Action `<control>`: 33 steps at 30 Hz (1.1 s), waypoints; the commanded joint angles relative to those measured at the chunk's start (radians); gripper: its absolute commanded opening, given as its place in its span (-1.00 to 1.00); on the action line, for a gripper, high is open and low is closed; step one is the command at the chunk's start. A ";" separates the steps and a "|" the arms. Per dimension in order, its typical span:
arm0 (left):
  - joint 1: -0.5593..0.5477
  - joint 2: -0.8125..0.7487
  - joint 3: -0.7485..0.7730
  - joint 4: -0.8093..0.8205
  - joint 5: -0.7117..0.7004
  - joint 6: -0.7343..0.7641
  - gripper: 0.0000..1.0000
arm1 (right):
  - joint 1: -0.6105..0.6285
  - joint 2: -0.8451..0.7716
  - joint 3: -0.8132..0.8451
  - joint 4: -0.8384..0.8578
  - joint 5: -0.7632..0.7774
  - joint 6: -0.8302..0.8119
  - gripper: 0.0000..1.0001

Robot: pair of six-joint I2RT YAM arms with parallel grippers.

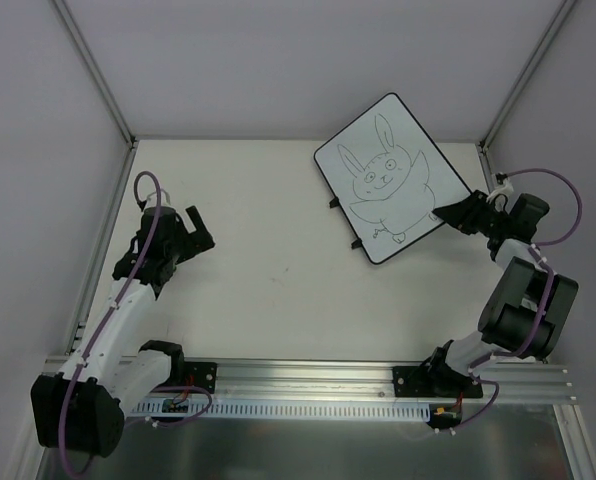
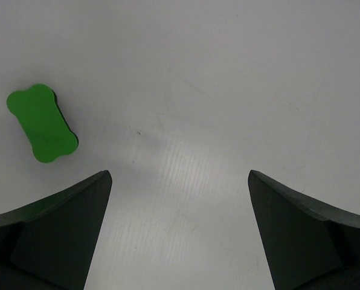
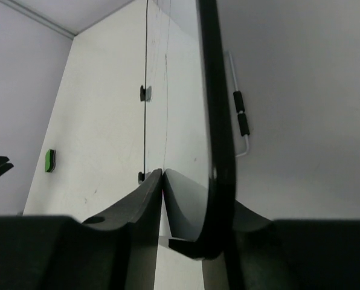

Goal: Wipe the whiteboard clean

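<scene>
Two arms on one white table (image 1: pixel 278 290), itemised as follows.

1. Whiteboard (image 1: pixel 393 175): white face, thin black frame, rounded corners. It sits in the upper right of the top view, turned corner-on to the table's edges. A black rabbit drawing (image 1: pixel 383 180) fills the face, unwiped. Two small black feet (image 1: pixel 333 205) show along its lower left side. In the right wrist view the board runs edge-on up the centre, with a thin wire stand (image 3: pixel 240 115) behind it at right.

2. Right gripper (image 1: pixel 448 218): at the board's lower right edge. Jaws are narrow and opening across that edge. One finger (image 3: pixel 138 202) lies flat on the glossy face and meets its own reflection. The other sits just behind the frame.

3. Left gripper (image 1: pixel 200 228): left of centre in the top view, well apart from the board. Jaws are spread wide with nothing between them. Bare table shows in the gap in the left wrist view.

4. Eraser (image 2: pixel 42 124): green, bone-shaped block lying flat on the table, upper left of the left wrist view, beyond the fingertips and touching neither. It is also a small green spot at far left of the right wrist view.
</scene>
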 commanded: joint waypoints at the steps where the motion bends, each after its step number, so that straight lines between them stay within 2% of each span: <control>1: -0.007 -0.044 0.014 0.018 -0.015 0.033 0.97 | 0.024 -0.007 -0.028 -0.089 0.053 -0.105 -0.37; 4: -0.006 -0.062 0.008 0.018 -0.013 0.047 0.97 | 0.020 -0.007 -0.025 -0.091 0.053 -0.105 -0.34; 10: -0.007 -0.084 0.000 0.018 0.013 0.059 0.97 | 0.012 -0.072 -0.058 -0.103 0.128 -0.108 0.08; 12: -0.007 -0.093 -0.001 0.018 0.017 0.064 0.98 | 0.010 -0.133 -0.055 -0.182 0.211 -0.133 0.37; 14: -0.007 -0.105 -0.004 0.018 0.025 0.065 0.97 | 0.010 -0.209 -0.053 -0.228 0.273 -0.145 0.58; 21: -0.007 -0.131 -0.021 0.018 0.034 0.070 0.98 | 0.030 -0.475 -0.045 -0.441 0.578 -0.128 0.76; 25: -0.007 -0.131 -0.026 0.018 0.037 0.071 0.98 | 0.084 -0.584 -0.024 -0.532 0.766 -0.125 0.78; 28: -0.007 -0.142 -0.033 0.018 0.034 0.076 0.97 | 0.179 -0.650 0.011 -0.574 0.846 -0.136 0.77; 30: -0.007 -0.154 -0.038 0.018 0.028 0.076 0.98 | 0.314 -0.661 0.040 -0.629 0.938 -0.119 0.72; 31: -0.007 -0.157 -0.041 0.018 0.025 0.076 0.97 | 0.363 -0.662 0.053 -0.641 1.051 -0.110 0.72; 33: -0.007 -0.165 -0.044 0.015 0.022 0.071 0.98 | 0.528 -0.646 0.076 -0.663 1.154 -0.059 0.69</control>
